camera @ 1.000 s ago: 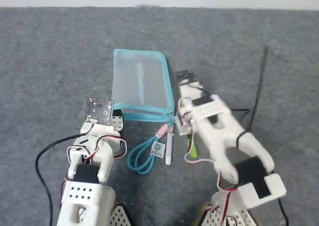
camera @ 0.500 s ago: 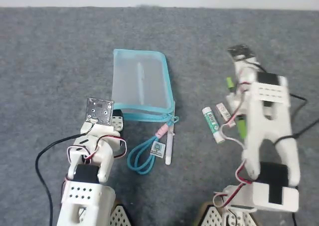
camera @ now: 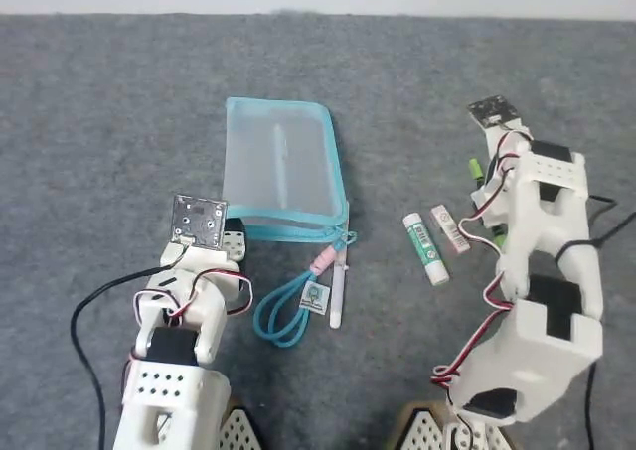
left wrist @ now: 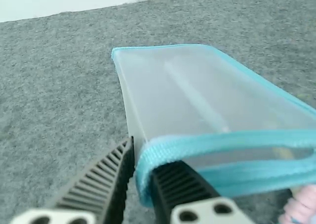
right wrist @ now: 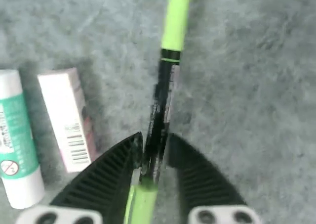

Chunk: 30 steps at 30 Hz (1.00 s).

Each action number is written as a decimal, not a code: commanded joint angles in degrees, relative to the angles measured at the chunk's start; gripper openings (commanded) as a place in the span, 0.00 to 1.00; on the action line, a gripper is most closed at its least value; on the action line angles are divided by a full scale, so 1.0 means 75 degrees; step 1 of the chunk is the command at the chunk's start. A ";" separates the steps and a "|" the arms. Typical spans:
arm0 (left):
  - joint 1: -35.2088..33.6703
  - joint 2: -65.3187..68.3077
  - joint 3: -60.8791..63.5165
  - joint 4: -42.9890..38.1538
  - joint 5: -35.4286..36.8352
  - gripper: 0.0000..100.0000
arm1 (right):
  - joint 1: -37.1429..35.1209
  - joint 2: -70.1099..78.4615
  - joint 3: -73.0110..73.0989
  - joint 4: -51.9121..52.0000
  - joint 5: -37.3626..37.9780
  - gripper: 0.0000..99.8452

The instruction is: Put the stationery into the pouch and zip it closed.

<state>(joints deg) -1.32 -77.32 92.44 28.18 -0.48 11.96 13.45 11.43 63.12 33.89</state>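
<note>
The pouch (camera: 278, 167) lies mid-table, its near left corner pinched tight by the left gripper (left wrist: 143, 159). A white pen (camera: 338, 291) lies just nearer. To the right lie a glue stick (camera: 425, 248) and a pink eraser (camera: 449, 228). Farther right, the right gripper (right wrist: 150, 145) is opening around a green marker (right wrist: 175, 16).

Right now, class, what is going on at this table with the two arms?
The left gripper clamps a corner of the pouch at its blue zip edge. The right gripper is opening around a green pen, off to one side near a glue stick and a pink eraser lying on the mat. A white pen and a blue cord lie just outside the pouch.
</note>
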 commanded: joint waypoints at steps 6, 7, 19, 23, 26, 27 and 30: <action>0.0012 -0.0199 -0.0111 -0.0129 -0.0105 0.01 | 0.0100 -0.0908 -0.0715 0.0873 -0.0035 0.21; 0.0012 -0.0199 -0.0111 -0.0129 -0.0105 0.01 | 0.0053 -0.1108 -0.0727 0.1096 -0.0258 0.21; -0.0012 -0.0199 -0.0123 -0.0141 -0.0105 0.01 | -0.4319 -0.3991 0.2590 0.0311 -0.3868 0.15; -0.0012 -0.0199 -0.0123 -0.0141 -0.0105 0.01 | -0.5480 -0.4390 0.3223 -0.0193 -0.4642 0.15; -0.0012 -0.0199 -0.0135 -0.0141 -0.0105 0.01 | -0.5996 -0.4284 0.3388 -0.0275 -0.4700 0.15; -0.0012 -0.0199 -0.0135 -0.0141 -0.0105 0.01 | -0.6171 -0.4202 0.3411 -0.0287 -0.4712 0.15; -0.0012 -0.0199 -0.0135 -0.0164 -0.0105 0.01 | -0.6758 -0.3886 0.3470 -0.0498 -0.4724 0.16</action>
<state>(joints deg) -1.32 -77.32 92.44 28.18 -0.48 -34.81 -15.65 37.54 61.36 -0.57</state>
